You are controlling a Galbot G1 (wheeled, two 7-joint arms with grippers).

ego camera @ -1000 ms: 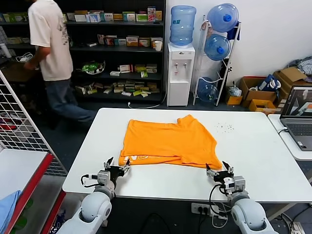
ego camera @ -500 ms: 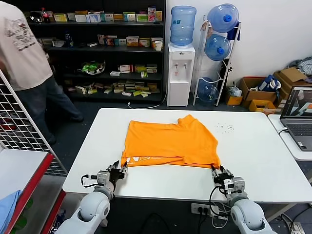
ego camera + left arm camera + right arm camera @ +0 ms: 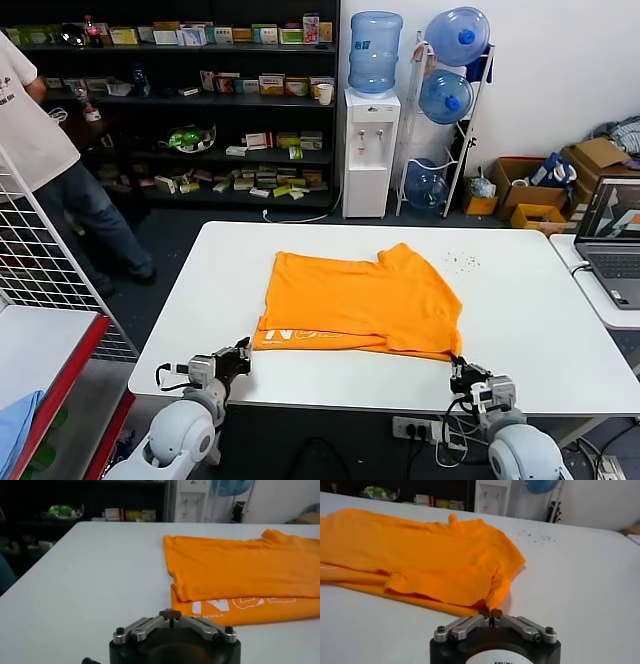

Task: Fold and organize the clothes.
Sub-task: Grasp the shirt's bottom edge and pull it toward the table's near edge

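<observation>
White table: folded orange T-shirt, right hand pinching hem corner.

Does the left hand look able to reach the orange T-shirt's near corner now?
Probably yes: the shut left hand sits right at the near corner of the bright orange fabric T-shirt, with nothing between them.

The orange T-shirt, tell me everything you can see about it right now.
The orange T-shirt is soft fabric, lying folded flat on the white table, white lettering showing along its near edge. The right gripper is shut on its near corner; the left gripper is shut just short of the lettered edge, holding nothing visible.
</observation>
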